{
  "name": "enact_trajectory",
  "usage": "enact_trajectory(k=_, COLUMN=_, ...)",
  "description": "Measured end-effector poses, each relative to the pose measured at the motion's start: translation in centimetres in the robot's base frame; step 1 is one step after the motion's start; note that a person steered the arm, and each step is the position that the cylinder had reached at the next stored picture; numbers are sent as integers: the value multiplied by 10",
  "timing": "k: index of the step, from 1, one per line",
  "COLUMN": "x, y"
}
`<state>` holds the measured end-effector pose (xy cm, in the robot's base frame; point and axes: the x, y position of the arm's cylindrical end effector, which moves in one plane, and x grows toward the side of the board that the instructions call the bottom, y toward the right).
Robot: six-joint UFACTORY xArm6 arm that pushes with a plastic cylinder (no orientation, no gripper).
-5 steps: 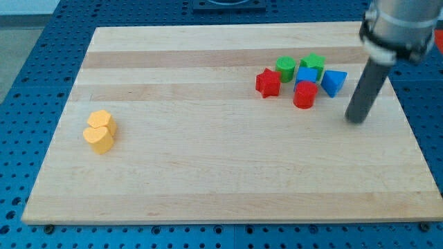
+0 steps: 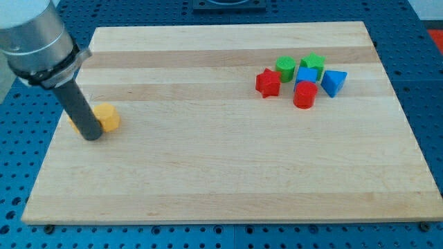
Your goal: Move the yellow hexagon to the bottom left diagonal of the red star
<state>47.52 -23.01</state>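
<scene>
Sitting at the view's left against the yellow hexagon (image 2: 106, 117), my tip (image 2: 91, 137), a jawless rod, risks an off-centre push veering it wide of the distant red star (image 2: 268, 82).

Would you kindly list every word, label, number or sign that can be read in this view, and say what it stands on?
None: no readable text shows on the wooden board, the yellow block, the red star, the other blocks, the blue perforated table or my rod, whose tip sits against the yellow block's left side.

rod upright, my tip (image 2: 91, 137) on board
</scene>
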Motion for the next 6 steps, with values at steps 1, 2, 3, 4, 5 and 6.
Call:
enact_trajectory(k=1, x=-17, y=0)
enact_trajectory(k=2, x=-49, y=-19)
enact_trajectory(k=3, x=-52, y=16)
enact_trajectory(k=4, x=-44, y=97)
enact_trajectory(k=5, x=-25, y=147)
enact_trajectory(k=6, x=-20, y=120)
